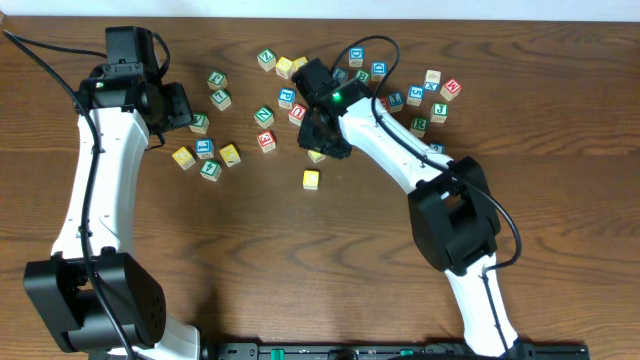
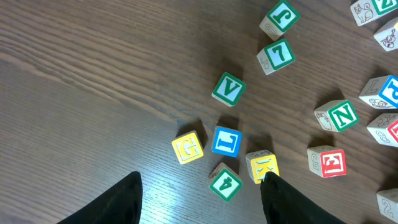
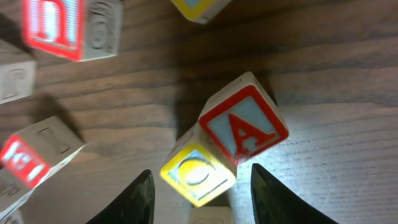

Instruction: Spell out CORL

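Letter pick-up: right gripper (image 3: 200,175), jaws spread and gripping nothing, straddles the yellow block (image 3: 196,173) (O or C, unclear) touching the red A block (image 3: 244,127); closing should exclude the A; left gripper (image 2: 200,180) hangs agape

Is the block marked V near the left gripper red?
No, the V block has a green face, not a red one.

A yellow round-lettered block (image 3: 198,173) lies skewed, a blue L block (image 2: 226,142) faces up, a lone yellow block (image 1: 311,179) sits apart.
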You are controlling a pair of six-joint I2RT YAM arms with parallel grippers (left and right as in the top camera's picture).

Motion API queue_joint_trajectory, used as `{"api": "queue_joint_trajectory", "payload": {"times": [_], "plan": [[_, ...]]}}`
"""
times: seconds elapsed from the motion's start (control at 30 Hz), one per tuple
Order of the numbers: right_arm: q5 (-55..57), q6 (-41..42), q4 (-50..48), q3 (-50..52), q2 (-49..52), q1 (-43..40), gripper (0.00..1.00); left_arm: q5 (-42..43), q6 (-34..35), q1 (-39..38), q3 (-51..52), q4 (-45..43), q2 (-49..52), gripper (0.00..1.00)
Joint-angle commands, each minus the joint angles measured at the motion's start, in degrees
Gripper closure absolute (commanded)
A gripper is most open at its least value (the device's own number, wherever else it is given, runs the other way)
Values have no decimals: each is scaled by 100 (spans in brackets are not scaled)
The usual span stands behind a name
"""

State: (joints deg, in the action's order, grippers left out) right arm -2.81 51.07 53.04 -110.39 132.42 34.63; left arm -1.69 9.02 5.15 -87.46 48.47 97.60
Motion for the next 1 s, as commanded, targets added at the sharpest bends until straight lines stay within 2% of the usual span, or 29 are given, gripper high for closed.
{"api": "queue_joint_trajectory", "payload": {"times": [0.0, 0.4, 0.5, 0.57, 0.97], "plan": [[-9, 212, -4, 66, 212, 46, 56, -50, 31, 9, -39, 9, -138, 39], [-52, 20, -157, 68, 297, 66, 57, -50, 31, 9, -39, 9, -138, 39], [-55, -450, -131, 68, 297, 63, 66, -50, 31, 9, -39, 9, -138, 39], [-55, -638, -98, 68, 297, 61, 69, -50, 31, 9, -39, 9, -138, 39], [-55, -2651, -17, 68, 297, 11, 66, -50, 28, 9, -39, 13, -138, 39]]}}
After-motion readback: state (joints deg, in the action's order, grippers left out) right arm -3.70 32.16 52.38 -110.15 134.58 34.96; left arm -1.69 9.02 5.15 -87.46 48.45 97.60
